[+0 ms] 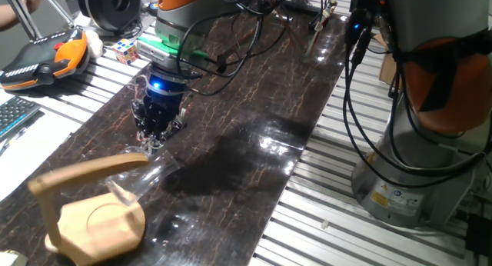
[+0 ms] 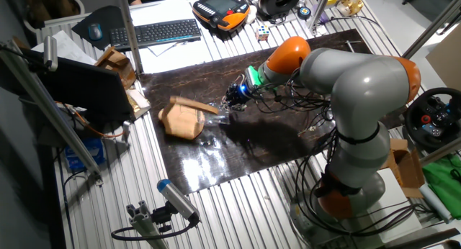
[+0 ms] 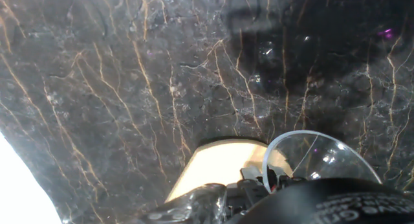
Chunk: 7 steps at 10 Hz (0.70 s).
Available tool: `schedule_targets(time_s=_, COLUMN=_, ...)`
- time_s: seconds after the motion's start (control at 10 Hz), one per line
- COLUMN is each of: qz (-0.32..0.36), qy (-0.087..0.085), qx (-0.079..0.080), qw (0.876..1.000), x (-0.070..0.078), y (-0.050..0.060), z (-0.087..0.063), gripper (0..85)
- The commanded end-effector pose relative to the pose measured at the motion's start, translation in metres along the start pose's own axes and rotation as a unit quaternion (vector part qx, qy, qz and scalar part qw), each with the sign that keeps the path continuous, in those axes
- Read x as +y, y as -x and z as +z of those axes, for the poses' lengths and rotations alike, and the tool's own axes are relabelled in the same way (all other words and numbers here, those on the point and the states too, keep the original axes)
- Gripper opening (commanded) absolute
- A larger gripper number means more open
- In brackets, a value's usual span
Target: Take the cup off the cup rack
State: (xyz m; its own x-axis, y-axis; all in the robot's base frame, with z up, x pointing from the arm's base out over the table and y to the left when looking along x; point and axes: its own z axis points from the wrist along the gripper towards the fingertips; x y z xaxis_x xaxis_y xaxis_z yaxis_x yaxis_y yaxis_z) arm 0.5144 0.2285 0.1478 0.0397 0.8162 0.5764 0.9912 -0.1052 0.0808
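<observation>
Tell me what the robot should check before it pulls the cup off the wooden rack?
1. Gripper is at the cup: ok, its fingers reach the glass near the arm's tip.
2. Fingers closed firmly on the cup: cannot tell, the glass is clear and the fingers blur together.
3. Cup on the rack: ok, it sits at the end of the curved arm.
4. Rack stands upright on the table: ok.
5. Path for pulling away: ok, the dark tabletop beside the gripper is bare.

Camera layout: two fixed views, one hand view.
Low near view and high far overview share the dark worktop (image 2: 238, 145); hand view looks down close.
</observation>
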Motion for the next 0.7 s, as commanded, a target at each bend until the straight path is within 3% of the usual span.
schedule_targets(time_s=0.0, qz=0.001, qy=0.001, qx=-0.001, qw=1.000, x=-0.0006, y=-0.0009, z=0.0002, gripper=10.7)
schedule_targets(time_s=0.2, qz=0.004, qy=0.007, qx=-0.007, qw=1.000, x=-0.0033, y=-0.0062, z=0.0007, gripper=9.0)
schedule_targets(time_s=0.6, qz=-0.002, qy=0.018, qx=-0.018, qw=1.000, x=-0.0029, y=-0.0064, z=0.0005, gripper=3.0)
